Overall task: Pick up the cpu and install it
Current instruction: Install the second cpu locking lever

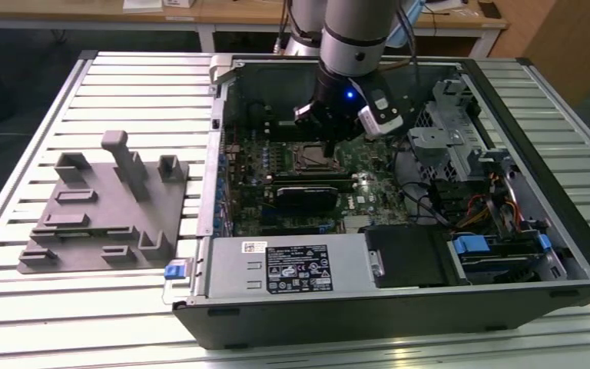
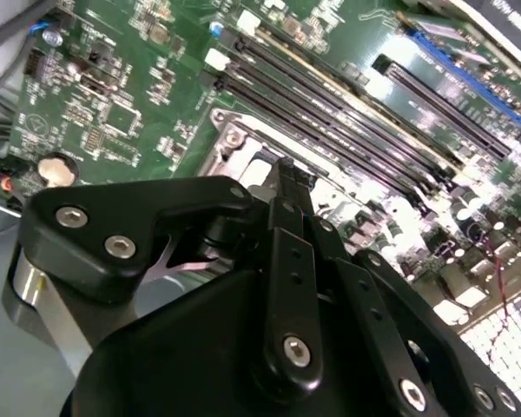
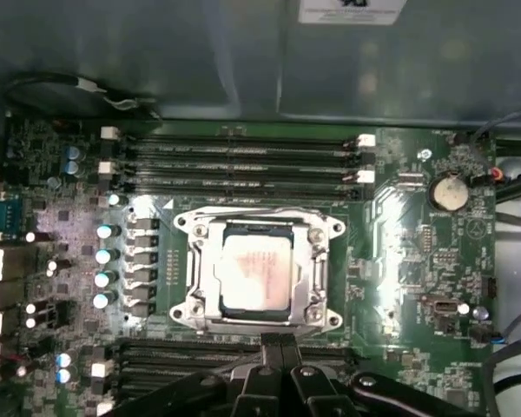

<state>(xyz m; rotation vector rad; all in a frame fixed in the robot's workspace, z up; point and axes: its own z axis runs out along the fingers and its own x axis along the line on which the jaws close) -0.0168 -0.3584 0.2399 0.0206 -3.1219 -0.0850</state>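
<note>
From my remote seat, the cpu [image 3: 255, 273] is already sitting flat in the socket frame [image 3: 259, 272] on the motherboard [image 3: 417, 252], inside the open computer case [image 1: 541, 100]. My gripper [image 3: 280, 347] hangs just above and off to one side of the socket, fingers pressed together and holding nothing. The chip is square, so no long axis to worry about.

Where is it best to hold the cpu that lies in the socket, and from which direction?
Probably from straight above, fingers on two opposite thin edges. The cpu lies flat inside the metal socket frame, which surrounds it closely, so a sideways approach looks blocked.
</note>
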